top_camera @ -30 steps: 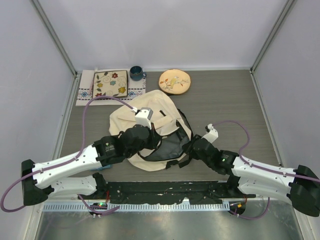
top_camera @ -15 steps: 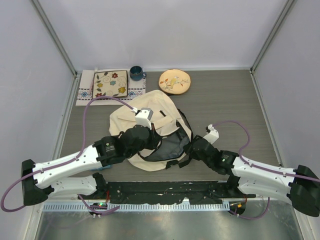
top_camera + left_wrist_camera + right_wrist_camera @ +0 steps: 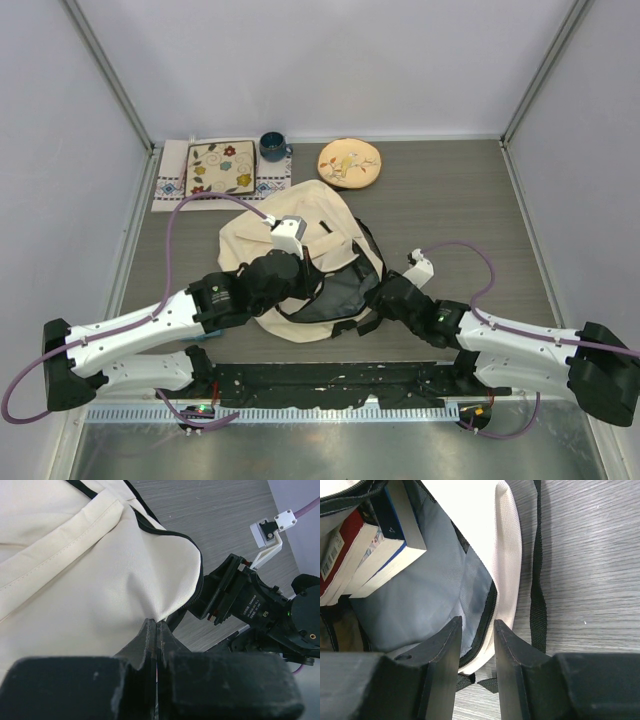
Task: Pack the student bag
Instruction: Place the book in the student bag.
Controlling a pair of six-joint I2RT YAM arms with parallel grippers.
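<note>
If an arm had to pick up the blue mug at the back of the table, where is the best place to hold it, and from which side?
Probably the rim of the blue mug, taken from straight above. It stands upright with its mouth open upward, so one finger can go inside and one outside. Its handle points right, toward the round floral plate, and the patterned square tray sits close on its left, so a sideways approach looks crowded.

Little legible print in view
A blue book [image 3: 400,517] spine inside the student bag [image 3: 507,545] bears "4"; white lettering on the right gripper [image 3: 255,611] body is too small to read.
</note>
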